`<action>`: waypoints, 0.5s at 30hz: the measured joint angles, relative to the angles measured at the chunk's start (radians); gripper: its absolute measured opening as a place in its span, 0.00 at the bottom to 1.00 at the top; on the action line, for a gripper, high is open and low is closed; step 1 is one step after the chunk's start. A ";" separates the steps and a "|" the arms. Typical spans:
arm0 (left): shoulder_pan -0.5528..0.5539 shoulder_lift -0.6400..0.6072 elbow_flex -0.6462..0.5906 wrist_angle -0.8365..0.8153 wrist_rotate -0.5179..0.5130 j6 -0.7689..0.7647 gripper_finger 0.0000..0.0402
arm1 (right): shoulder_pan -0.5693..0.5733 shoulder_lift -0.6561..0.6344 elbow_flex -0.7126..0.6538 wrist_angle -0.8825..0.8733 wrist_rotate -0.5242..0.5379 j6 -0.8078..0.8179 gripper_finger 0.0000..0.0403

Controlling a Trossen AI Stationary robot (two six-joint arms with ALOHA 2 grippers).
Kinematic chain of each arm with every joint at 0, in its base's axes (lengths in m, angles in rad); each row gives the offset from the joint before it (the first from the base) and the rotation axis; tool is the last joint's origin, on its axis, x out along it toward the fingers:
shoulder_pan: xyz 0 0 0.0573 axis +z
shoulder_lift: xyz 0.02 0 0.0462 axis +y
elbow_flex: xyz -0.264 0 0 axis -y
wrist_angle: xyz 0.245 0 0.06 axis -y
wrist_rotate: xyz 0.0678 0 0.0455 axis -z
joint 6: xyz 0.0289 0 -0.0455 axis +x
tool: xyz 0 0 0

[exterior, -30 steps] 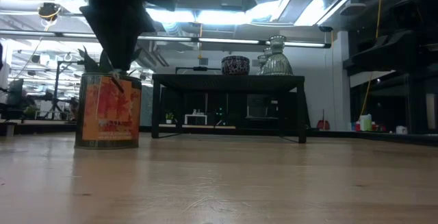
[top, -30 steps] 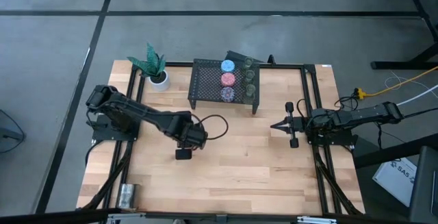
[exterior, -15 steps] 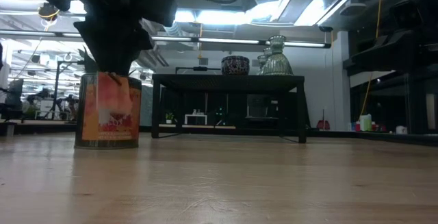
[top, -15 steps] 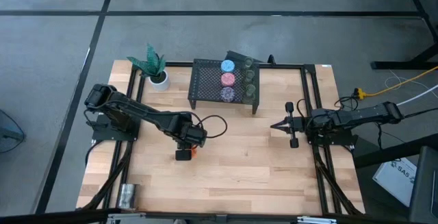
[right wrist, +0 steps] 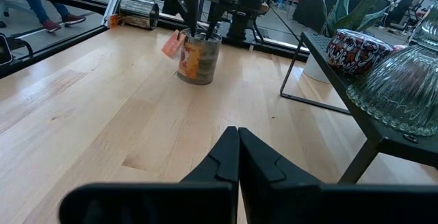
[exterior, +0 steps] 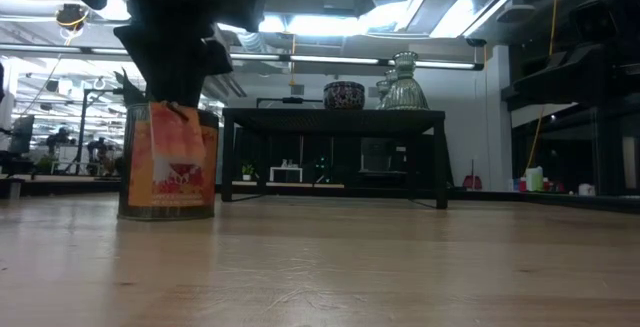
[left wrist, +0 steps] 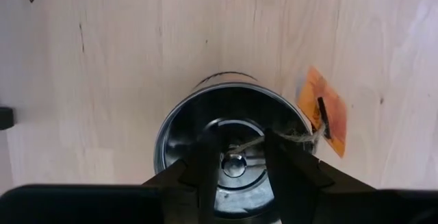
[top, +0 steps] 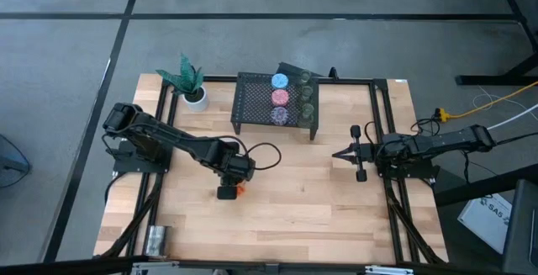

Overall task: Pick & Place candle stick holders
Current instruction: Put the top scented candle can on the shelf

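- Silvery holder (left wrist: 229, 152) with orange marks stood upright on the tabletop, left of centre, long axis vertical, open mouth up; an orange tag (left wrist: 324, 112) hung from its rim.
- Left gripper (left wrist: 235, 157) pointed straight down into the mouth, both fingers (left wrist: 205, 166) inside the cup with a narrow gap between them; whether they pressed the wall could not be told.
- Right gripper (right wrist: 237, 157) hovered near the right edge, fingers pressed together, holding nothing.
- Black mesh rack (top: 252, 103) stood at the far edge, carrying blue holder (top: 279, 81), pink holder (top: 279, 97) and purple holder (top: 279, 115) in a row, olive-green holders (top: 307, 94) beside them.
- Second silvery holder (top: 155, 240) lay on its side at the near-left corner.
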 joint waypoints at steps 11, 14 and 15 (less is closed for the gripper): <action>-0.032 -0.155 0.042 -0.029 -0.065 -0.085 0.27 | 0.000 0.000 0.000 0.000 0.000 0.000 0.01; -0.076 -0.183 0.040 -0.025 -0.065 -0.110 0.27 | 0.000 0.000 0.000 0.000 0.000 0.000 0.01; -0.093 -0.186 0.034 -0.023 -0.068 -0.113 0.27 | 0.000 0.000 0.000 0.000 0.000 0.000 0.01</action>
